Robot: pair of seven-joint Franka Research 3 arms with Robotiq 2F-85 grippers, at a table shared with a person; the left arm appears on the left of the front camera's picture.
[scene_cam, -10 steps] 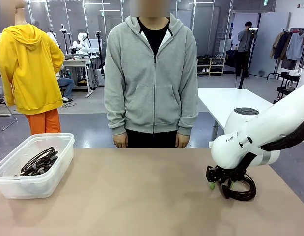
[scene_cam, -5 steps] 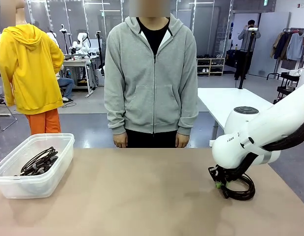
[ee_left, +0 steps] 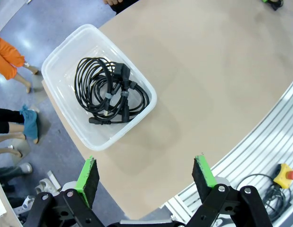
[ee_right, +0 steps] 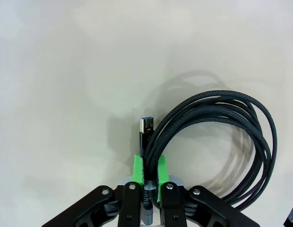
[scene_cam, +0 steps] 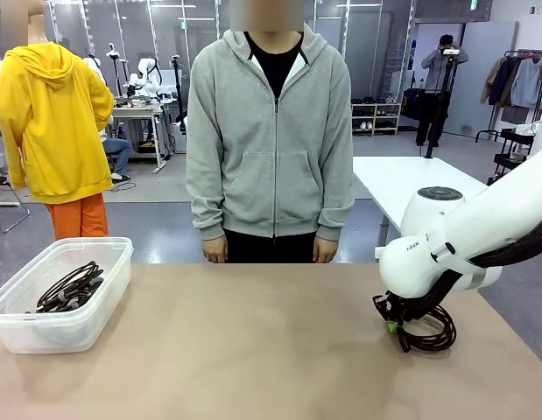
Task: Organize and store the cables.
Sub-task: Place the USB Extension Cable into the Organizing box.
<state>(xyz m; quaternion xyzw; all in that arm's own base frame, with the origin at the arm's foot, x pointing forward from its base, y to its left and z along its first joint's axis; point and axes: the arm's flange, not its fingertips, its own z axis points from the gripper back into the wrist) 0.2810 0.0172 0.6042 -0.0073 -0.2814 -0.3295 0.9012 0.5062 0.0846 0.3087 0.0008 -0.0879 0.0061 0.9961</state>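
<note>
A coiled black braided cable [ee_right: 217, 137] is held just off the tan table at the right, its flat plug end [ee_right: 146, 126] pointing away from the wrist. My right gripper [ee_right: 149, 171] is shut on that coil, its green pads pressed onto the strands beside the plug. From the front, the same cable [scene_cam: 425, 332] hangs just off the table under my right gripper [scene_cam: 395, 325]. Other coiled black cables [ee_left: 110, 91] lie inside the clear plastic bin [ee_left: 66, 46]. High above the table's near edge, my left gripper [ee_left: 146, 176] hangs open with nothing in it.
The clear bin [scene_cam: 111, 289] stands at the table's left edge. A person in a grey hoodie [scene_cam: 271, 140] stands at the far side, hands down. Beyond the near edge lie a metal rail and a yellow stop button [ee_left: 284, 176].
My right gripper has closed its fingers onto the cable coil. The coil has shifted slightly under it. The left arm, the bin and the person have not moved.
</note>
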